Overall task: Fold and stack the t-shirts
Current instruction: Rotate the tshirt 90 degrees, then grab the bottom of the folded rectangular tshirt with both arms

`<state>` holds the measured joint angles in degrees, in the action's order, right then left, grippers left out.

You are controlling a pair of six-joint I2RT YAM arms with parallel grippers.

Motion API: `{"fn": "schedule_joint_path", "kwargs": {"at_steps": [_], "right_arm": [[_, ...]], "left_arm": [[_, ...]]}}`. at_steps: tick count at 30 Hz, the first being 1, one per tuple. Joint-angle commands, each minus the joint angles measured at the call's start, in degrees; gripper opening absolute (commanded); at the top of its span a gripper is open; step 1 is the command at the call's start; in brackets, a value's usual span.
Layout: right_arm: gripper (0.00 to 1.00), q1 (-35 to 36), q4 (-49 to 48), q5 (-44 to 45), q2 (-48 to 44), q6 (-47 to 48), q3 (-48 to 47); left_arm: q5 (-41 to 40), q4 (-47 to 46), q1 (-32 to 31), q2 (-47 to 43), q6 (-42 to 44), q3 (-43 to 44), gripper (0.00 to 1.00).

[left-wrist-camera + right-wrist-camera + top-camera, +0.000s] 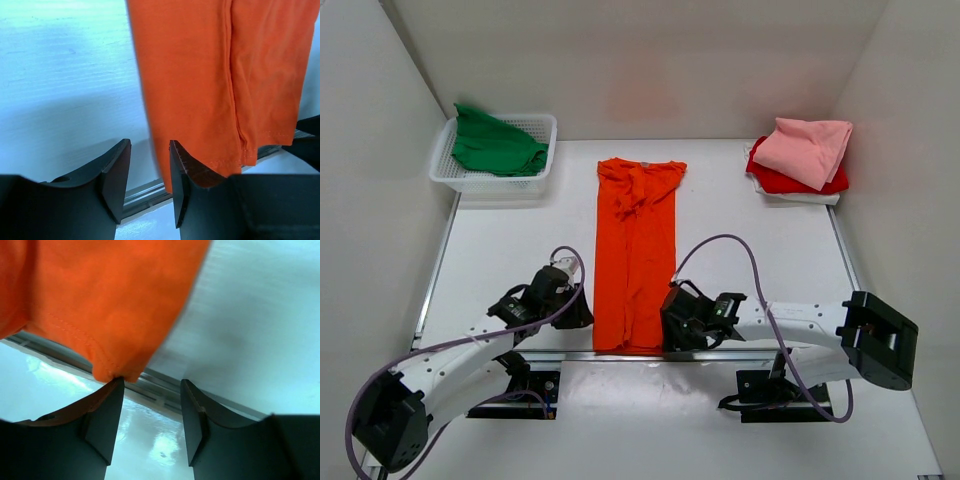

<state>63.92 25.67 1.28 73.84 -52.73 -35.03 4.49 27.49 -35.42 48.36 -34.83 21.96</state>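
Top: orange t-shirt [636,255] lying as a long folded strip mid table [500,260], left gripper [570,305] and right gripper [672,320] at its near corners. Left wrist: jaws standing apart, empty, hem resting on one finger. Right wrist: jaws apart, corner touching a fingertip. Risk: hem snagging, dragging the fold open.

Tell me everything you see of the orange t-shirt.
The orange t-shirt is soft, bright, slightly wrinkled cloth, folded lengthwise into a narrow strip lying flat on the table, collar far, stitched hem at the near edge. Its near corners seem to brush the open left gripper and right gripper; neither grips it.
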Motion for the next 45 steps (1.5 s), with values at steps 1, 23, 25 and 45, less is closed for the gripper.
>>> {"fn": "schedule_joint_path", "kwargs": {"at_steps": [1, 23, 25, 45], "right_arm": [[0.47, 1.6, -3.2, 1.8, 1.5, -4.7, -0.6], [0.23, 2.5, -4.5, 2.9, 3.9, -5.0, -2.2], [0.00, 2.3, -5.5, 2.0, 2.9, -5.1, -0.8], [0.00, -9.7, 0.4, -11.0, -4.9, 10.3, -4.7]], "left_arm": [[1.3, -1.6, -0.5, 0.3, -2.3, -1.0, 0.48], [3.2, -1.6, -11.6, 9.4, -5.9, 0.6, 0.29], [3.5, -1.7, -11.5, 9.4, -5.6, 0.7, 0.09], [4.8, 4.8, -3.1, 9.2, -0.2, 11.5, 0.00]]}}
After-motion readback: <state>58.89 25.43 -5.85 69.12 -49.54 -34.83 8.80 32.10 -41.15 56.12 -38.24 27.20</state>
